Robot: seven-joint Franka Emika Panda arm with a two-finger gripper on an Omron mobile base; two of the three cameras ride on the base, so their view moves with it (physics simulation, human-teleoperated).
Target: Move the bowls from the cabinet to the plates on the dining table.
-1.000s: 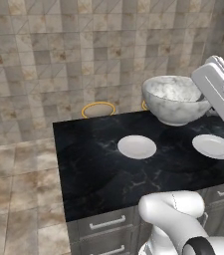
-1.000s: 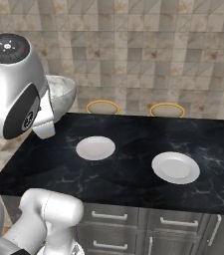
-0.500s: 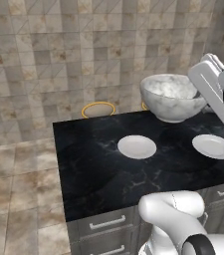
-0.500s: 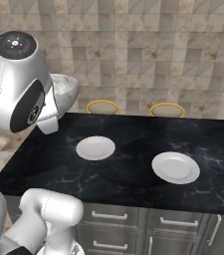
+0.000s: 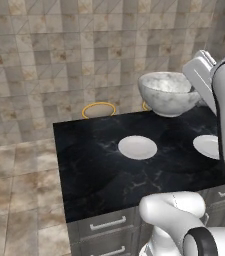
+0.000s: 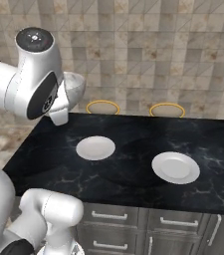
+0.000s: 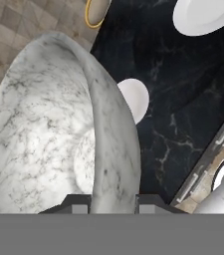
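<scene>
Bowl (image 5: 168, 93), grey-white marbled stone look, deep and round: carried in the air above the far part of the surface (image 5: 94, 170), upright in the left base view, its rim level. In the hand view the bowl (image 7: 58, 129) takes up the left and middle, and its wall runs down between the two fingertips; the claw (image 7: 112, 203) is clenched on that rim, one finger (image 7: 78, 203) inside the bowl, the other outside. In the right base view a part of the bowl (image 6: 72, 88) shows behind the arm's white joint.

Surface: black marble with white veins, grey drawer fronts (image 6: 108, 216) with short bar handles below.

Left plate (image 5: 137, 147): small, flat, round, white; lying on the marble near the middle, below and left of the bowl in the left base view. Same plate in the right base view (image 6: 95, 148), in the hand view (image 7: 136, 99) half hidden by the bowl's wall.

Right plate (image 6: 175, 167): white, flat, well apart from the first, bare. In the left base view (image 5: 207, 146) partly cut off by the arm; in the hand view (image 7: 203, 15) at the top edge.

Two gold rings (image 6: 103, 106) (image 6: 167, 109) show beyond the far edge of the surface, what they belong to unclear. Tiled wall and floor behind.
</scene>
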